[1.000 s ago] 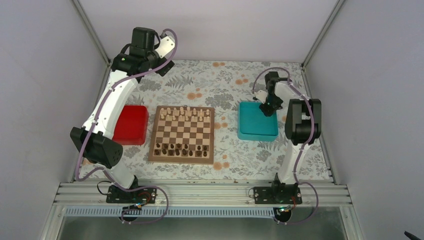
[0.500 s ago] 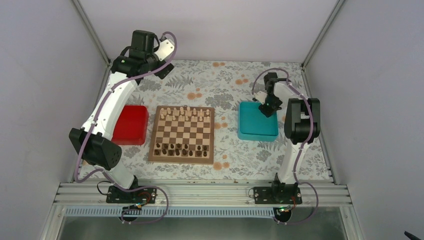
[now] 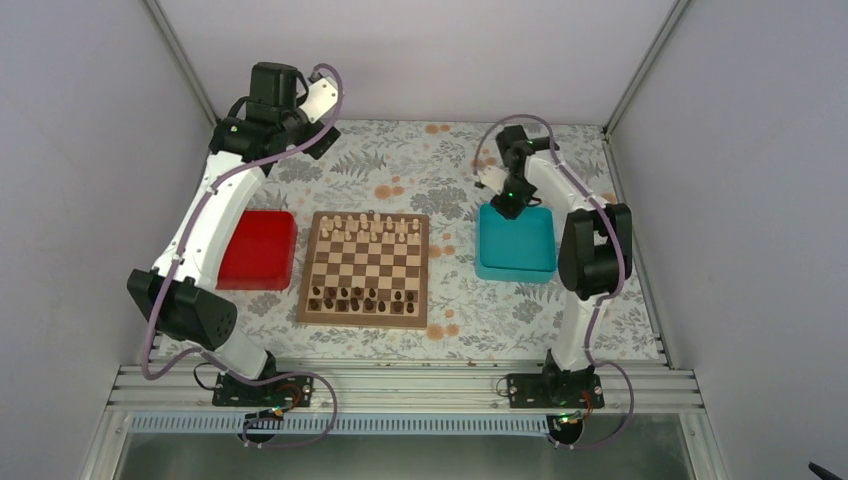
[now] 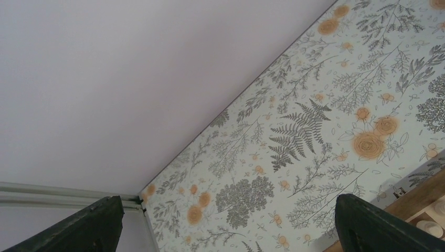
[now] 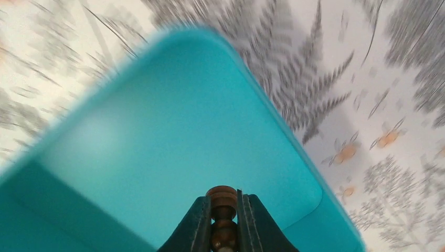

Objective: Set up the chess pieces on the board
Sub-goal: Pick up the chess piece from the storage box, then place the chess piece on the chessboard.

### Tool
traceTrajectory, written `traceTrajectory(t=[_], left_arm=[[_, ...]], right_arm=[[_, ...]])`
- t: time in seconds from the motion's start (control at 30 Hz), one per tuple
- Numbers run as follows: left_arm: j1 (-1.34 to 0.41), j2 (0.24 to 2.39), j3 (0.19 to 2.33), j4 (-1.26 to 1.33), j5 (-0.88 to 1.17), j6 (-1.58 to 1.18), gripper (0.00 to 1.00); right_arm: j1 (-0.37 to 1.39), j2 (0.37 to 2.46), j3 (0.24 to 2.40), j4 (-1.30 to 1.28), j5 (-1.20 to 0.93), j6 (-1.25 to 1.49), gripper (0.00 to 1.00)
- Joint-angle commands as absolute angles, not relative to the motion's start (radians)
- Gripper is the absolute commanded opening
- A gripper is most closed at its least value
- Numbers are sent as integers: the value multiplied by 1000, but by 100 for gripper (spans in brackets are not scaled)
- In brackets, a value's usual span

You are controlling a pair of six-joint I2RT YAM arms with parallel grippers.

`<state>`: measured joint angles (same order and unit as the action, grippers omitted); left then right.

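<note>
Right claw (image 5: pixel 223 212) pinches a piece (image 5: pixel 221 195) over the tray (image 5: pixel 157 126).
Clamped at the neck, likely so it won't slip on the way to the board (image 3: pixel 366 270).

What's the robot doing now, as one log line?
right gripper shut on small dark brown chess piece, above teal plastic tray | left gripper open, empty

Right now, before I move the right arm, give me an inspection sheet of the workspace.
Surface: floral cloth, lying flat.
Job's things: board centred; dark pieces on its near rows; brown piece in right gripper.
Clutter: pale pieces on far rows; red tray left of board, teal tray right.
Grippers: left gripper open, holding nothing; right shut on the piece above the teal tray.
Cables: purple cables along both arms, clear of the board.
Surroundings: pale walls, metal rail.
</note>
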<state>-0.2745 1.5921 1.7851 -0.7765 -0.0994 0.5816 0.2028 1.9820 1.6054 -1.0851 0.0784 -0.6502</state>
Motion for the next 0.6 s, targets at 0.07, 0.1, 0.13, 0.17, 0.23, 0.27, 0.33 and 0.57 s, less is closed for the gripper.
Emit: traceTrajectory(t=[0.07,0.1,0.13,0.17,0.23,0.27,0.33,0.57], left_arm=[[-250,1539,1761,-743,-97,554,100],[-247,1535,1758,-741,-100,550,100],[-241,1529,1754,-738,-103,549,100],[-235,1524,1751,-734,-106,547,100],[-225,1517,1748,-731,-112,543,100],[-219,1514,1746,-730,-114,540,100],[-212,1509,1745,-726,-120,533,100],[-206,1476,1709,-710,-168,513,100]], right_arm=[[356,1898,1680,-1154,12,-621,4],[382,1901,1684,-1154,9,-616,4],[408,1902,1689,-1152,6,-613,4],[435,1905,1697,-1152,4,-609,4],[501,1908,1718,-1153,-10,-608,4],[534,1907,1729,-1153,-20,-608,4],[595,1914,1751,-1155,-38,-609,4],[778,1979,1787,-1166,-59,-614,4]])
